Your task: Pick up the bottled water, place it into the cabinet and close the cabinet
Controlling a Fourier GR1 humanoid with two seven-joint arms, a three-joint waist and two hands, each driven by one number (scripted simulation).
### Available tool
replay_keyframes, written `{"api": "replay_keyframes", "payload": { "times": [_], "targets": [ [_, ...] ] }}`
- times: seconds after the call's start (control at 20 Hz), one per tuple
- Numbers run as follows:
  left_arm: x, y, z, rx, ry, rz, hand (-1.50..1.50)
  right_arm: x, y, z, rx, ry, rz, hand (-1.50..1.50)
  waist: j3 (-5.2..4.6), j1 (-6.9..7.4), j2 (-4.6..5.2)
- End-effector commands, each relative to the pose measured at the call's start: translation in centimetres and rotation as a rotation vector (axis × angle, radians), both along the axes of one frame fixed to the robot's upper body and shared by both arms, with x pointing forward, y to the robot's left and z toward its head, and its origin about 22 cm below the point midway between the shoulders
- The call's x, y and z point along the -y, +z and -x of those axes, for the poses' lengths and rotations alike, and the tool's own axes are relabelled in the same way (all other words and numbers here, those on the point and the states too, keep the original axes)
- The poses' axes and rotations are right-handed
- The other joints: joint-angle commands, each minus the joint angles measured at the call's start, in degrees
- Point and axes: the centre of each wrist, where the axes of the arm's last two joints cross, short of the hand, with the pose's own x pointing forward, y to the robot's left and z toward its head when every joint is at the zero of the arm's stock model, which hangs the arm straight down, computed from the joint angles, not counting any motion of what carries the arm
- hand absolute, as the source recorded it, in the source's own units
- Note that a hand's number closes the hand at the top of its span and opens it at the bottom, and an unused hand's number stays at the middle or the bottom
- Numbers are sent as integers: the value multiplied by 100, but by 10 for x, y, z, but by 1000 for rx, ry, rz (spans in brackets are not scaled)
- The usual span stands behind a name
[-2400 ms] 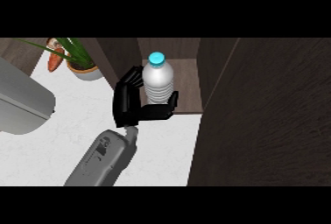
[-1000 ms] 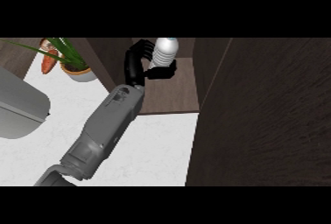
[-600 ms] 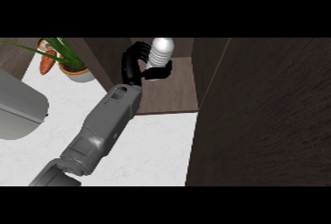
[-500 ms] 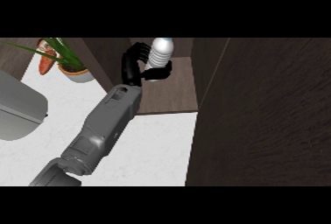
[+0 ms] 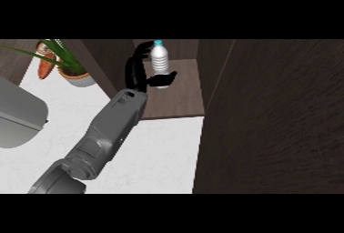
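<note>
While my grey forearm (image 5: 111,132) stretches up across the white bench (image 5: 154,154) from the lower left of the head view, my left hand (image 5: 144,75) sits inside the open cabinet (image 5: 174,98), open around the bottled water (image 5: 159,59). My fingers run up the bottle's left side and my thumb sits by its lower part on the right, but my hand has opened and the bottle stands loose between them. The bottle stands upright, clear-bodied with a blue cap (image 5: 158,43) at its top, and its upper half shows above my hand. It is within the cabinet's opening, over the brown shelf floor near the back; its base rests on that floor.

To the right of the opening stands the dark wooden cabinet door (image 5: 275,118), swung open and filling most of the right side of the view. On the left, a dark wall of the cabinet rises just beside my wrist.

Farther left on the bench stands a potted plant (image 5: 70,68) with long green leaves in a pale pot, and an orange carrot (image 5: 45,66) lies just beside it. A large grey rounded object (image 5: 20,116) sits at the left edge, well apart from the cabinet.

My right hand shows nowhere in the view.
</note>
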Motion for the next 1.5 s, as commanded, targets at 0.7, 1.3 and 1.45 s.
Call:
{"api": "replay_keyframes", "payload": {
  "times": [0.7, 1.3, 1.45],
  "targets": [
    [-8, -6, 2, 29, -35, -9, -150, 0, 16, 11, 29, 35, -2, -150, -18, 43, 27],
    [-6, -3, 7, 221, -315, 349, 150, 13, 23, 17, 13, 25, 5, -150, -7, 120, -71],
    [-8, -13, 16, 211, -388, 443, 150, 5, 16, 9, 4, 1, -20, -150, -8, 210, -91]
  ]
}}
